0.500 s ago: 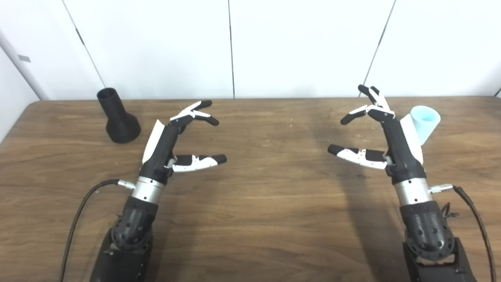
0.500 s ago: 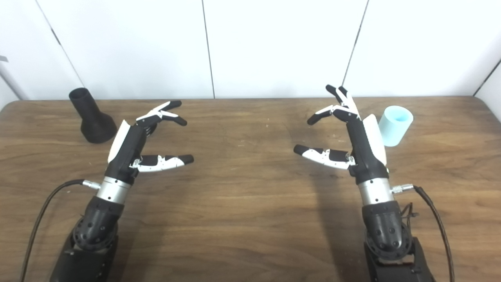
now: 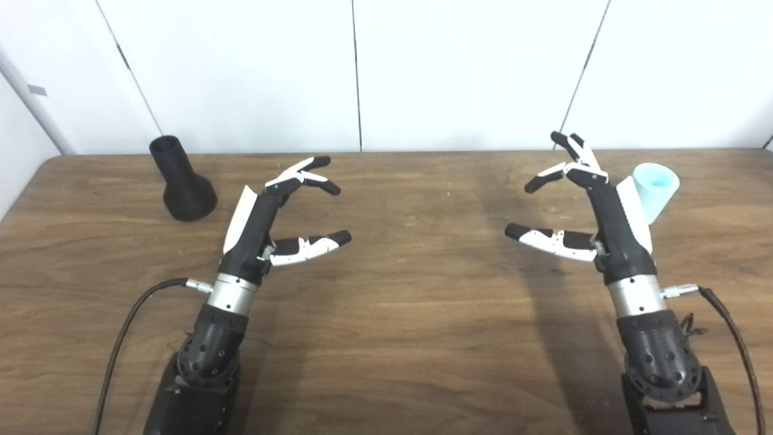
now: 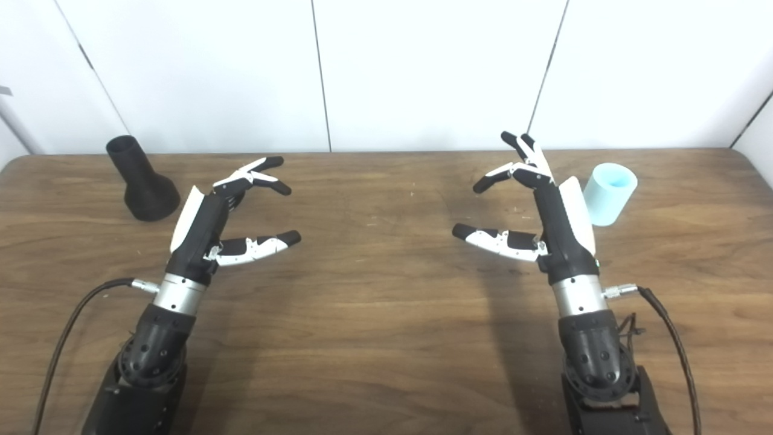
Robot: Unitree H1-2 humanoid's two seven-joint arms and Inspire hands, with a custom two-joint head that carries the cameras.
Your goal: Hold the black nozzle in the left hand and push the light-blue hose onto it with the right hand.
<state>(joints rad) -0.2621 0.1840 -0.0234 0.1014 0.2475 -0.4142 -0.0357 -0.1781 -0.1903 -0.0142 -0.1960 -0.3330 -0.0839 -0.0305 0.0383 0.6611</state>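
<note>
The black nozzle (image 3: pixel 182 180) stands on its wide base at the table's back left, narrow mouth tilted up and left. My left hand (image 3: pixel 275 211) hovers open to its right, apart from it, fingers spread toward the middle. The light-blue hose (image 4: pixel 610 185), a short tube, stands at the back right. My right hand (image 4: pixel 531 202) is open just left of the hose, its back turned to it and partly hiding it in the left eye view. Neither hand holds anything.
The brown wooden table (image 3: pixel 410 302) ends at a white panelled wall (image 3: pixel 356 72) at the back. Black cables (image 3: pixel 121 338) trail from both wrists near the front edge. Nothing else stands on the tabletop.
My left hand has stayed in place and its thumb has closed slightly toward the fingers. The right hand, nozzle and hose have hardly moved.
</note>
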